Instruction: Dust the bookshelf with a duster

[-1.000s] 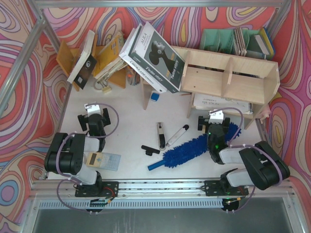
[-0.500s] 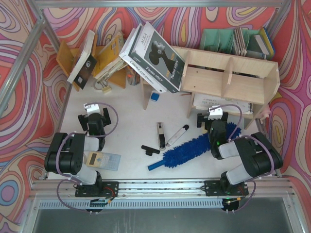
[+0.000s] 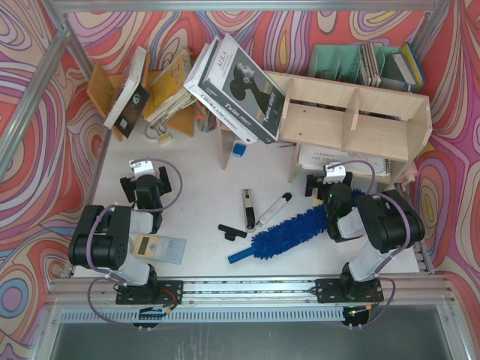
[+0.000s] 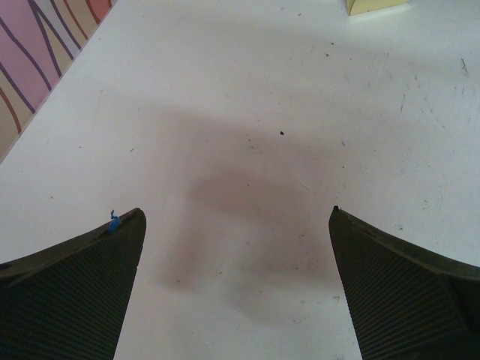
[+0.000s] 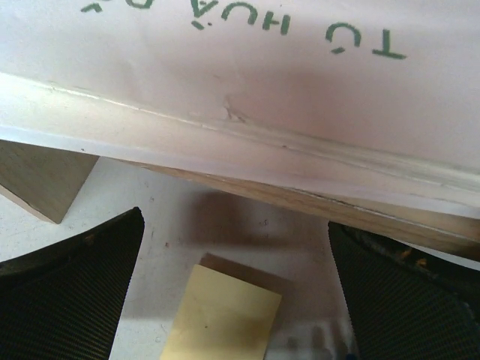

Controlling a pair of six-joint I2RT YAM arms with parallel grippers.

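The left gripper (image 4: 236, 212) is wide open over the table (image 3: 202, 180) and holds nothing. The duster (image 3: 296, 229) lies flat on the table on a slant. Its handle points near-left and its fluffy end points far-right, under the right arm. The right gripper (image 5: 236, 214) is wide open and empty, near the bookshelf (image 3: 360, 127).

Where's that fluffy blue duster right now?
In the top view the duster lies on the table, right of centre, between the hand tools and the right arm, in front of the bookshelf.
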